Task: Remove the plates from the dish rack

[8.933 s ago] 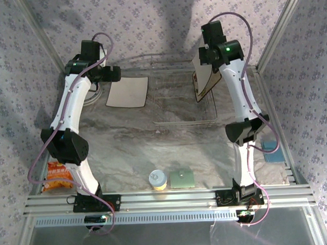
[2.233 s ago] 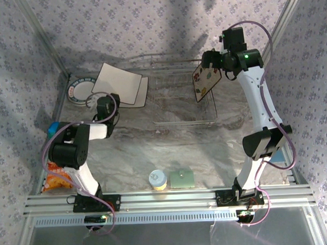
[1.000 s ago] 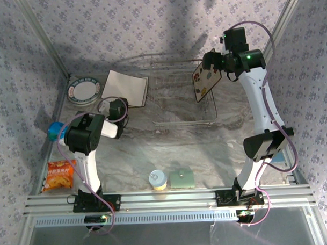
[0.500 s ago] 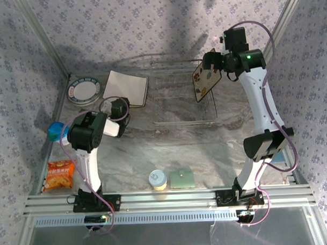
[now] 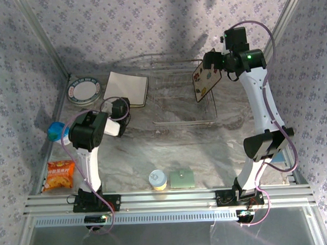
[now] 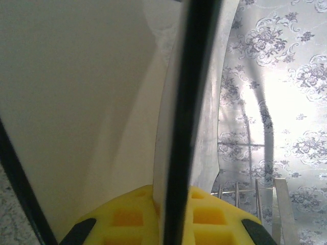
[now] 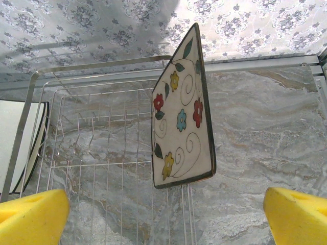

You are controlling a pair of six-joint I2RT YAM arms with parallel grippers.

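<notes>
My left gripper [image 5: 121, 106] is shut on the near edge of a square cream plate [image 5: 128, 89] left of the dish rack [image 5: 179, 103]. In the left wrist view the yellow pads [image 6: 127, 217] pinch that plate's dark rim [image 6: 186, 112], and a second cream plate [image 6: 76, 102] lies beside it. A small round plate [image 5: 83, 92] rests at the far left. A flower-printed square plate [image 5: 205, 80] stands upright at the rack's right end. My right gripper [image 5: 214, 64] hovers open over it. In the right wrist view the flowered plate [image 7: 181, 107] stands among the rack wires [image 7: 102, 153], apart from both fingers.
A blue cup [image 5: 55, 130] and an orange snack bag [image 5: 60, 174] sit by the left arm. A white-lidded jar [image 5: 158, 180] and a green square pad [image 5: 182, 179] lie near the front rail. Patterned walls close in on three sides.
The left arm's elbow has swung right and up. The cream plate it holds has turned squarer and shifted slightly right. The right arm has stayed over the flowered plate.
</notes>
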